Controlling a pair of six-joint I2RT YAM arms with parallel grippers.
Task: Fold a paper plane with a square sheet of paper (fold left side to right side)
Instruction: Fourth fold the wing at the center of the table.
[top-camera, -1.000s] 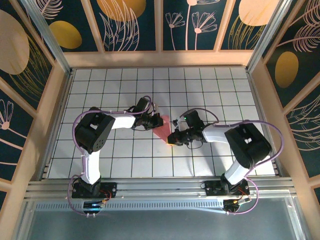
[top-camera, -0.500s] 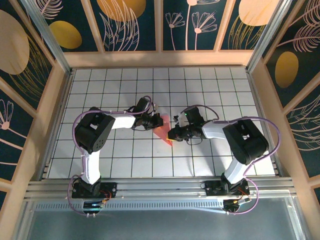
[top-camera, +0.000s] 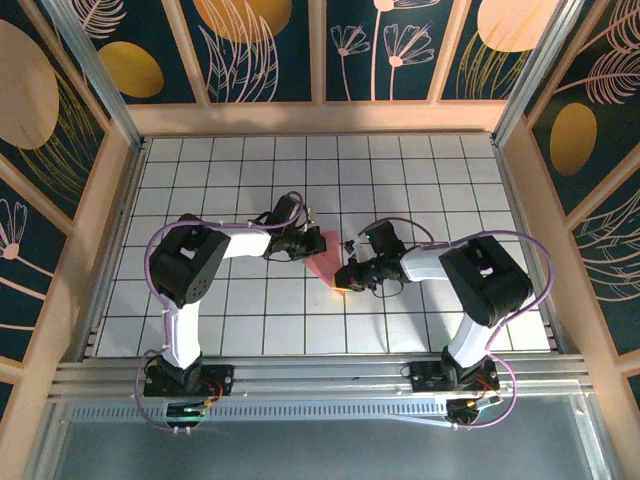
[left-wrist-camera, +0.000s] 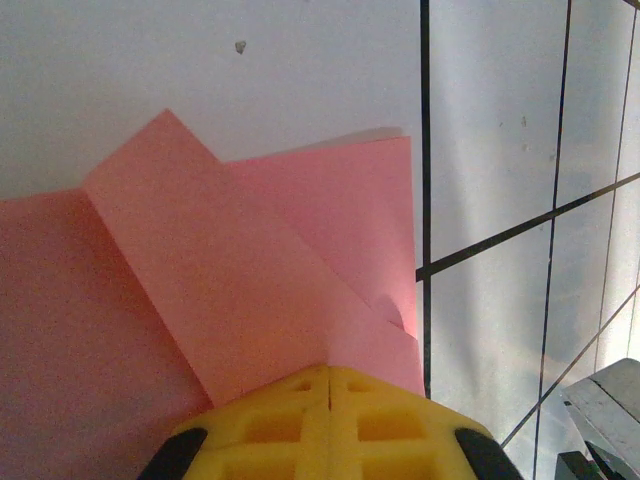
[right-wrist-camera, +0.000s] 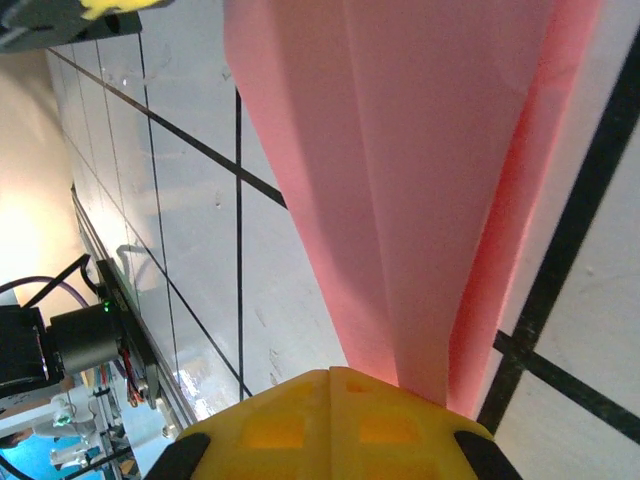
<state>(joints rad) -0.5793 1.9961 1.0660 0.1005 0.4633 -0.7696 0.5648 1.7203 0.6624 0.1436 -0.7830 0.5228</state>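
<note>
The left arm has held its place over the last second, while the right arm has shuffled: its elbow has swung in toward the middle of the counter (top-camera: 240, 170), and the right tool (top-camera: 347, 275) has nudged a little toward the far side and then settled back at the near tip of the paper plane (top-camera: 324, 262). The paper itself has barely shifted, so this reads as a regrip or a pressing of the crease rather than a fresh fold. The plane lies mid-counter as a tapering salmon-pink wedge stretched between the two tools, its wide end under the left tool (top-camera: 306, 243). In the left wrist view the yellow pads of that tool (left-wrist-camera: 328, 385) are closed together, and the wide end (left-wrist-camera: 250, 280), with one flap folded diagonally over it, runs in beneath them. In the right wrist view the right tool (right-wrist-camera: 330, 385) is likewise closed, its pads meeting over the narrow end (right-wrist-camera: 420, 150), which shows a long centre crease. With both ends pinned, I judge that the left-to-right fold cannot go on until one tool lets go. The tools sit near each other, and the purple cable loops (top-camera: 400, 222) at the right wrist hang close above the paper. The patterned walls (top-camera: 260, 40) stand well apart.
</note>
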